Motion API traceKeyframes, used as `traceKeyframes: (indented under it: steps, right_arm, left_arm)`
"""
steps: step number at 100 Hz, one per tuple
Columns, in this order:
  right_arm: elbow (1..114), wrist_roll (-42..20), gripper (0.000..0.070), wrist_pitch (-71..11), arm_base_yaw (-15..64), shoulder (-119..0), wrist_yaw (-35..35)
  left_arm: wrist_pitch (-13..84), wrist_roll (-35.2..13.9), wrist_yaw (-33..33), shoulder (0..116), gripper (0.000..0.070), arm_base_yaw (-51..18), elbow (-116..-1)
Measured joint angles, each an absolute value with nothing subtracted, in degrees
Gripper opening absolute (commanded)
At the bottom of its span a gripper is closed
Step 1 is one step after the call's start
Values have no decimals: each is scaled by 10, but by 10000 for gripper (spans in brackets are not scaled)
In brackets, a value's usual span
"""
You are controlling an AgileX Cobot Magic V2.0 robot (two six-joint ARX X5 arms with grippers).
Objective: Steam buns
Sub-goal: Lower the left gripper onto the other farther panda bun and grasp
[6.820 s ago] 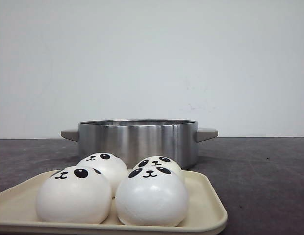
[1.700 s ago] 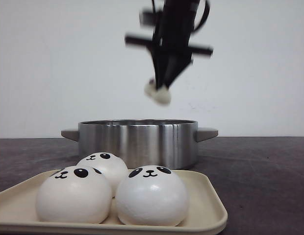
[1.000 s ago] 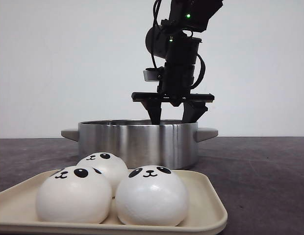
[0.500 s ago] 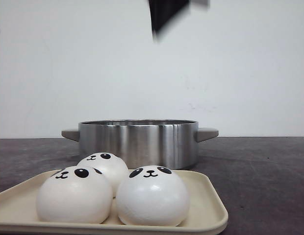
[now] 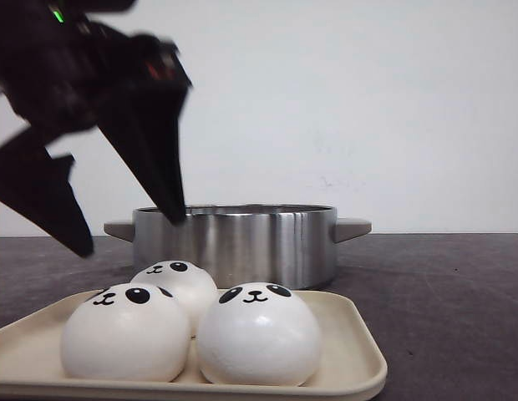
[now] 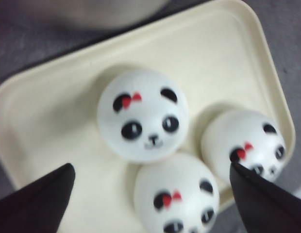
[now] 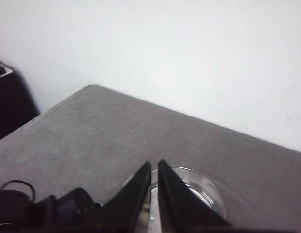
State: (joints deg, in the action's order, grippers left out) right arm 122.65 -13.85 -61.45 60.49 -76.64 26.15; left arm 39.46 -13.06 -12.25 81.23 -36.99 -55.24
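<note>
the left gripper (image 5: 129,234) hangs spread wide and empty above the cream tray (image 5: 359,351), at about ten o'clock from the three panda-faced buns (image 5: 257,336) bunched together on it. a steel pot (image 5: 234,241) stands just behind the tray at twelve o'clock on the dark table (image 5: 443,292). the right gripper (image 7: 154,167), fingers nearly touching with nothing between them, is raised high over the pot.
</note>
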Motion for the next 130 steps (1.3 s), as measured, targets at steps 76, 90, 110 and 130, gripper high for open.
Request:
traceKeyframes:
  steps: [76, 90, 110, 130]
  right_arm:
    - [1226, -185, 16, -669, 607, -758, 287]
    - [1226, -194, 16, -669, 607, -758, 287]
    - [1226, -202, 16, -669, 607, -758, 287]
    - [1226, -211, 16, -669, 614, -758, 291]
  left_arm:
    - [302, -131, -42, 913, 577, -374, -552]
    - [302, -131, -42, 926, 400, -374, -552]
    - [302, -130, -36, 932, 133, -374, -552]
    - [304, -130, -33, 933, 3, -374, -555]
